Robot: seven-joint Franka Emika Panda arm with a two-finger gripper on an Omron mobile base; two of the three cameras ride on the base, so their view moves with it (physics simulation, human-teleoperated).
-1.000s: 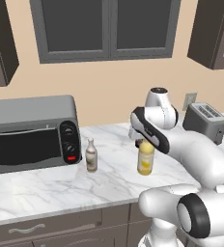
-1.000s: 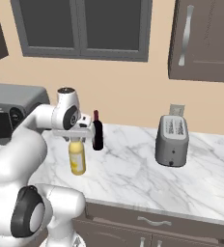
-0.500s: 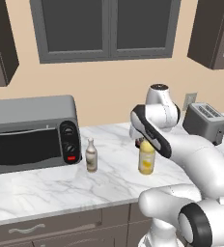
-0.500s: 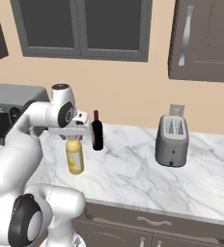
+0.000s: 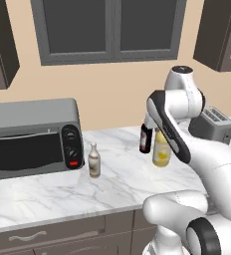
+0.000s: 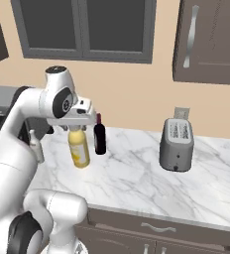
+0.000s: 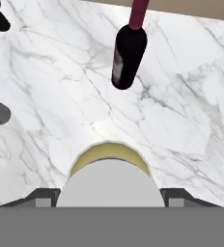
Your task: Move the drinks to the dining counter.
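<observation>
Left base view, bottles: you see the yellow juice bottle (image 5: 161, 150) under the robot hand, with the dark red-brown bottle (image 5: 145, 138) just beside it on its left. The small beige-grey bottle (image 5: 94, 161) stands apart from them, near the toaster oven (image 5: 33, 137).
Left base view, bench: you find all three drinks over the marble bench (image 5: 112, 182); a silver toaster (image 5: 212, 124) sits behind the arm.
Right base view, pincer: your pincer (image 6: 77, 128) sits over the cap of the yellow juice bottle (image 6: 79, 149), jaws on both sides of the top.
Right base view, height: I cannot tell if this bottle touches the bench (image 6: 151, 178) or hangs just above it.
Right base view, neighbours: the dark red-brown bottle (image 6: 100, 136) stands upright just right of it; the toaster (image 6: 177, 144) is well apart on the right.
Hand view, cap: you look down on the pale cap of the yellow juice bottle (image 7: 109, 181), which lies between the two finger tips (image 7: 44, 198).
Hand view, grip: the pincer looks clenched around that bottle top.
Hand view, beyond: the dark red-brown bottle (image 7: 127, 54) stands farther on the marble.
</observation>
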